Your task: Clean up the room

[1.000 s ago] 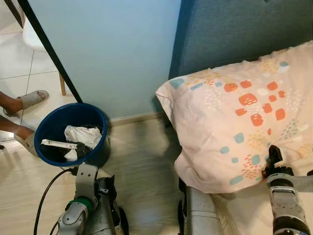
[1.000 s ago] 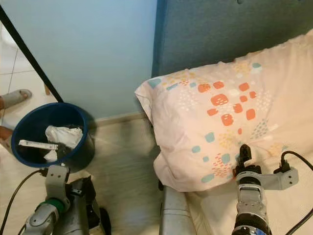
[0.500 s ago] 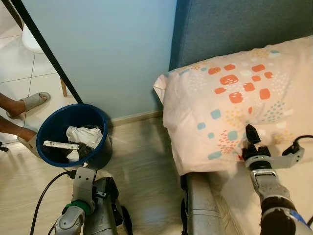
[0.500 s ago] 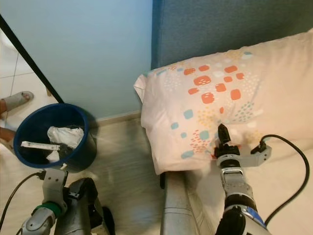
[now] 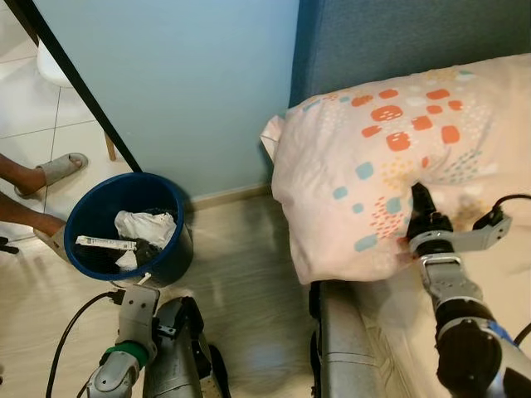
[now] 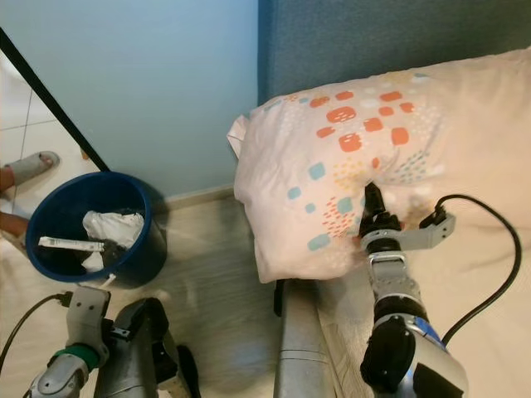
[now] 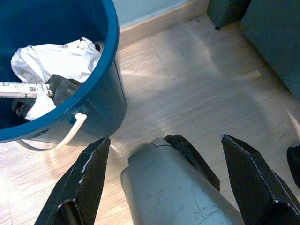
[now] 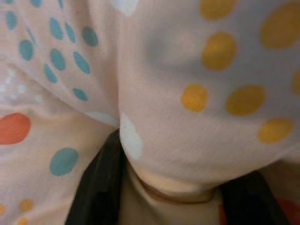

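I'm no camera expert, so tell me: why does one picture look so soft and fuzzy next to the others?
Right wrist view: blurred, the pillow fabric sits right against the lens. Left wrist view: sharp, bright sheen on the floor. Eye views: evenly lit, mostly crisp.

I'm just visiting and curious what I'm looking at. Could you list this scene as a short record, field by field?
place: bedside, wooden floor, pale blue wall
bed: pillow with orange and teal spots against a blue headboard
right pincer: pressed into the pillow, fabric bunched between its fingers
left pincer: open, low over the floor beside the bin
bin: dark blue, holding crumpled white paper
person: feet in sandals at the left
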Controlling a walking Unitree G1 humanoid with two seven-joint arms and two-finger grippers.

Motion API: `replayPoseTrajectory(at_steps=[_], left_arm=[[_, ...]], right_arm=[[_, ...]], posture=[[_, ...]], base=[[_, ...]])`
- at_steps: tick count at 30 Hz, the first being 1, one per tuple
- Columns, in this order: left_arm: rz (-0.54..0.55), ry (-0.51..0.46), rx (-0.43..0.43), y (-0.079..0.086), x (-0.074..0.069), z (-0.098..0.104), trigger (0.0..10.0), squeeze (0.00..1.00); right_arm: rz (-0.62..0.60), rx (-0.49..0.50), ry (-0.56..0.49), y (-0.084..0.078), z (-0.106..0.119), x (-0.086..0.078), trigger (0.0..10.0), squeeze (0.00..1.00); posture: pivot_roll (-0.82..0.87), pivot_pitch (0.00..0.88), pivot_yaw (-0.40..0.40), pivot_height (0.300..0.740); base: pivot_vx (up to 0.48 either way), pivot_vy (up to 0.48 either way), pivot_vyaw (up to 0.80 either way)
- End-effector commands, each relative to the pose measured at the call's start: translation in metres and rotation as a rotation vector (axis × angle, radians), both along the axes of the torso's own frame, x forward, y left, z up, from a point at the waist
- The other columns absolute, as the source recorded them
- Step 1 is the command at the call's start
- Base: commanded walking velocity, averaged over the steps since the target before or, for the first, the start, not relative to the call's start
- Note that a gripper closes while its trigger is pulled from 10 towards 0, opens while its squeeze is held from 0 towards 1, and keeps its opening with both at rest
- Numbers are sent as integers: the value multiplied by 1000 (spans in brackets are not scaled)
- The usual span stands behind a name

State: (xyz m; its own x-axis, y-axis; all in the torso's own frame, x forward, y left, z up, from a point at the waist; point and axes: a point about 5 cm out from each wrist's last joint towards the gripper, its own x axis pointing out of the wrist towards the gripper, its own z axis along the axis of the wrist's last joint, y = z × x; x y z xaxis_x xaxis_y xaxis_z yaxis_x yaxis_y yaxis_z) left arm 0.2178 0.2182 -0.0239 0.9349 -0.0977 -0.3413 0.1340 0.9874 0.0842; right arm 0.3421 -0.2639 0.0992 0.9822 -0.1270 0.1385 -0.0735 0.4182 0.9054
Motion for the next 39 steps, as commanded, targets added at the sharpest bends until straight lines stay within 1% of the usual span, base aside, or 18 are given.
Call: replayPoseTrajectory(at_steps=[1,2,4,17,24,25,28,29,30,31,32,33,34,35,36,37,38,39], left_arm=[[5,40,9,3,-11,-7,10000,0],[7,39,10,3,-10,-7,10000,0],[9,39,10,3,-10,-7,10000,0],[12,38,10,3,-9,-6,10000,0],[12,38,9,2,-6,-6,10000,0],[12,37,7,0,-4,-5,10000,0],[11,37,6,-1,-3,-5,10000,0],[12,36,2,-2,-2,-5,10000,0],[12,37,-1,-4,0,-5,10000,0],[11,35,-7,-6,2,-5,10000,0],[11,35,-7,-6,2,-5,10000,0],[8,34,-11,-8,3,-5,10000,0],[2,33,-13,-11,5,-4,10000,0],[2,33,-13,-11,5,-4,10000,0],[0,32,-15,-12,6,-4,10000,0],[0,32,-15,-12,6,-4,10000,0],[1,30,-17,-13,8,-3,10000,0],[1,30,-17,-13,8,-3,10000,0]], right_arm=[[28,5,-23,6,3,3,0,0],[12,0,-58,2,12,7,0,0],[7,-1,-73,1,16,8,0,0],[-8,-25,-105,-3,27,12,0,0],[-25,-114,-142,-9,47,18,0,0],[-39,-187,-138,-13,57,21,0,0],[-61,-246,-133,-17,66,23,0,0],[-108,-359,-124,-25,83,27,0,0],[-144,-433,-120,-31,96,28,0,0],[-193,-532,-112,-40,119,32,0,0],[-193,-532,-112,-40,119,32,0,0],[-246,-615,-99,-49,140,33,0,0],[-291,-641,-106,-56,161,34,0,0],[-291,-641,-106,-56,161,34,0,0],[-346,-676,-117,-64,187,33,0,0],[-346,-676,-117,-64,187,33,0,0],[-405,-673,-149,-72,215,30,0,0],[-405,-673,-149,-72,215,30,0,0]], posture=[[-29,252,103,560],[-29,249,99,560],[-29,249,99,560],[-30,241,95,560],[-41,224,87,560],[-45,223,85,560],[-48,218,83,560],[-53,210,76,560],[-57,205,75,560],[-64,199,76,560],[-64,199,76,560],[-70,195,75,560],[-70,195,75,560],[-70,195,75,560],[-77,187,70,560],[-77,187,70,560],[-80,181,67,560],[-80,181,67,560]], base=[[0,0,0],[0,0,0],[0,0,0],[0,0,0],[0,0,0],[0,0,0],[0,0,0],[0,0,0],[0,0,0],[0,0,0],[0,0,0],[0,0,0],[0,0,0],[0,0,0],[0,0,0],[0,0,0],[0,0,0],[0,0,0]])
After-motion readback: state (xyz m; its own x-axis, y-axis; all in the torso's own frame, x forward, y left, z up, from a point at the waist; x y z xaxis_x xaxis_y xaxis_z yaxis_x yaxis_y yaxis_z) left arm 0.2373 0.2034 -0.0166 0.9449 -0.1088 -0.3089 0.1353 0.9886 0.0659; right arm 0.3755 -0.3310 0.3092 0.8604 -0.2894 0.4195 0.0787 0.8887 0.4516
